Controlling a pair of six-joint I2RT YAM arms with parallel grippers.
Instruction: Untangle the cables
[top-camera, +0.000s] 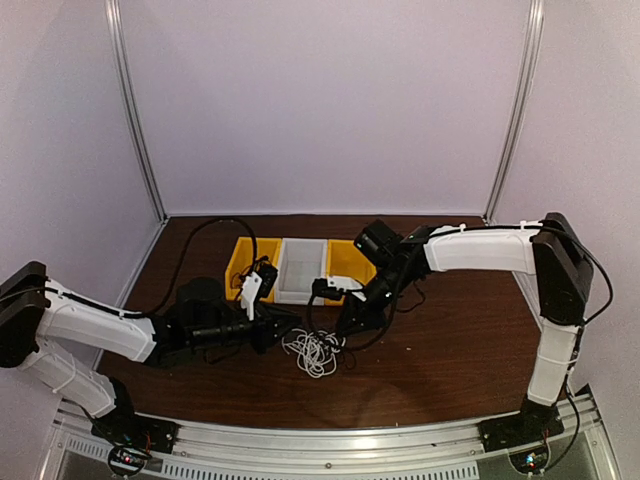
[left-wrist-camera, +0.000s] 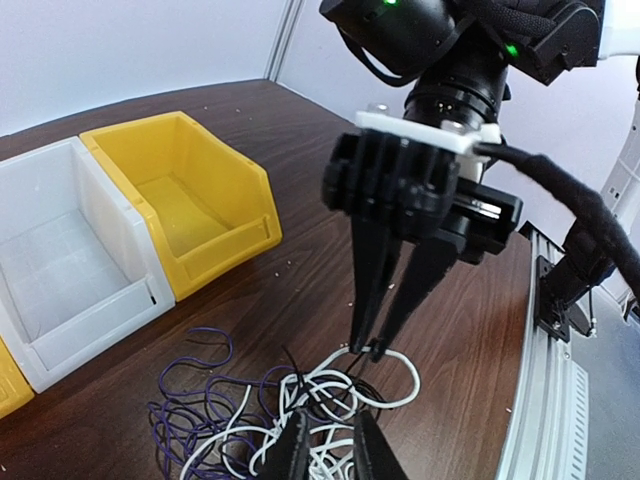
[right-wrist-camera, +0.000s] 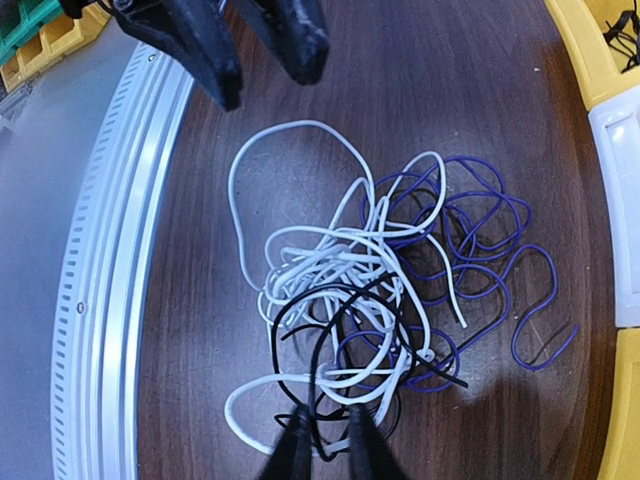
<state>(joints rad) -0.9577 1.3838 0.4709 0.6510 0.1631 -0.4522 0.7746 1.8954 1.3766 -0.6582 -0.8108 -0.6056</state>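
Observation:
The cables lie in one tangled heap on the brown table (top-camera: 440, 350): a white cable (right-wrist-camera: 242, 165), a black one (right-wrist-camera: 277, 316) and a purple one (right-wrist-camera: 527, 250). In the top view the heap (top-camera: 316, 352) sits between the two arms. My right gripper (right-wrist-camera: 325, 440) stands tips-down at the heap's edge, its jaws a narrow gap apart. A black strand and a white loop (left-wrist-camera: 405, 385) run between the tips, not visibly pinched. My left gripper (left-wrist-camera: 327, 448) hovers over the opposite side, slightly open, with white strands below it and nothing held.
A yellow bin (left-wrist-camera: 190, 190) and a white bin (left-wrist-camera: 60, 260) stand just behind the heap; another yellow bin (top-camera: 243, 262) is at the row's left end. The metal rail (right-wrist-camera: 110, 280) along the table's near edge lies close to the heap.

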